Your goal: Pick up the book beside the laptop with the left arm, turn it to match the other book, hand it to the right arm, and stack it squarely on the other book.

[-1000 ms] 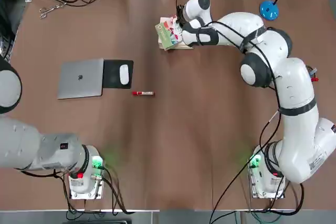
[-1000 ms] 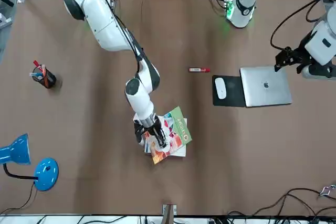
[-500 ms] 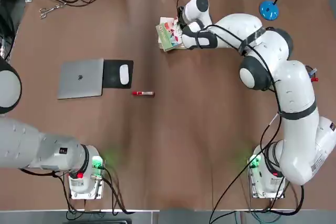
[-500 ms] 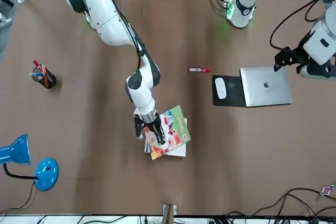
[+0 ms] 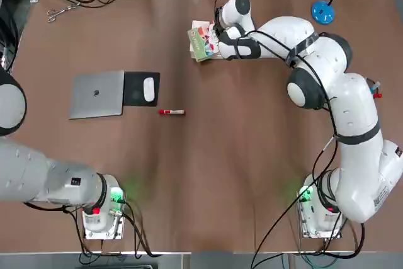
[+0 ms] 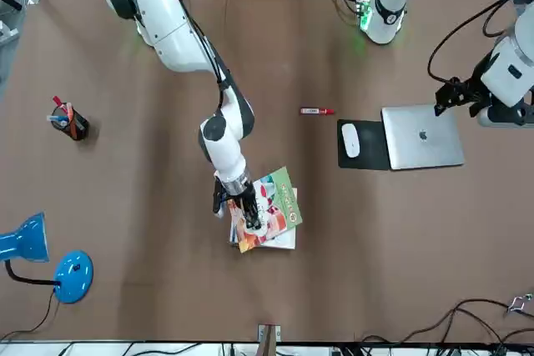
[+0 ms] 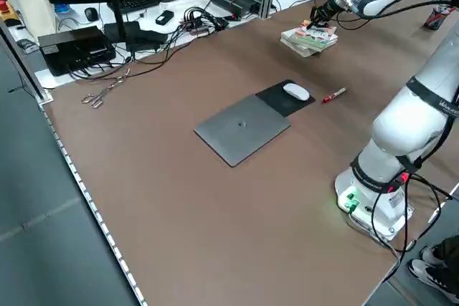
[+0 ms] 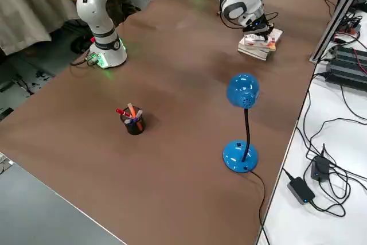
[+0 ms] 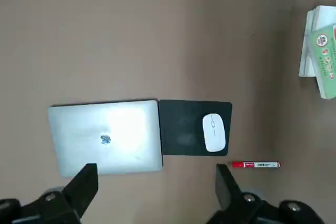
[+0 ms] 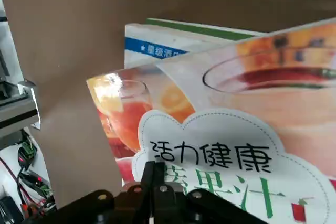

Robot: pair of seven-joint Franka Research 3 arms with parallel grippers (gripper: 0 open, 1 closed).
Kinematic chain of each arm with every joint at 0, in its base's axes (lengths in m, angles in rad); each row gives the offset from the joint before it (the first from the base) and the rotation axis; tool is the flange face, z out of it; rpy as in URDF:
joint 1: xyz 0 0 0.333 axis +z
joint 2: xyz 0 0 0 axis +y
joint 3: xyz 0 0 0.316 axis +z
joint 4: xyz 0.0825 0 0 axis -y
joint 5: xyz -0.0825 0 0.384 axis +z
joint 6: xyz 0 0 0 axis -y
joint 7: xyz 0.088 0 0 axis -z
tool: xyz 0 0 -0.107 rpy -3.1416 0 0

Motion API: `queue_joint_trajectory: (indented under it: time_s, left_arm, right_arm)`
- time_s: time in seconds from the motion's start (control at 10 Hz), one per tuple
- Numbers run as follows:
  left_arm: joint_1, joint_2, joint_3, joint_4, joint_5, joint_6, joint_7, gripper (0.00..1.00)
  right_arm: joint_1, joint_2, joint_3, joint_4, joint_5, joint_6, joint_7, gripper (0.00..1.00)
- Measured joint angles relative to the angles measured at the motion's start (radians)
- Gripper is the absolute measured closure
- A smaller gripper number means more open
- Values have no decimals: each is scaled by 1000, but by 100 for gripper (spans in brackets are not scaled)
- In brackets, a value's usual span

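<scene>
The right gripper (image 6: 250,216) is clenched tight, fingertips pressed on the cover of the book (image 6: 274,210). The book lies skewed on top of the other books (image 6: 284,241), its corners overhanging, at about 12 o'clock on the table (image 5: 252,155) in the top view. The left gripper (image 6: 455,96) hangs released above the laptop (image 5: 97,94), at about 9 o'clock, well apart from the books.

books: three, a colourful green-bordered book (image 6: 272,208) on two white books (image 6: 286,242)
silver-grey laptop (image 5: 97,94): one
red marker pen (image 5: 171,112): one
blue desk lamp (image 8: 241,125): one
</scene>
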Motion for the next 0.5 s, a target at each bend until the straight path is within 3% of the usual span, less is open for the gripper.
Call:
queue_joint_trajectory:
  time_s: [0.5]
  left_arm:
    - [-8, 0, -5, 30, 41, -1, -24, 0]
  right_arm:
    - [6, -13, -19, -24, 0, 3, 77, 100]
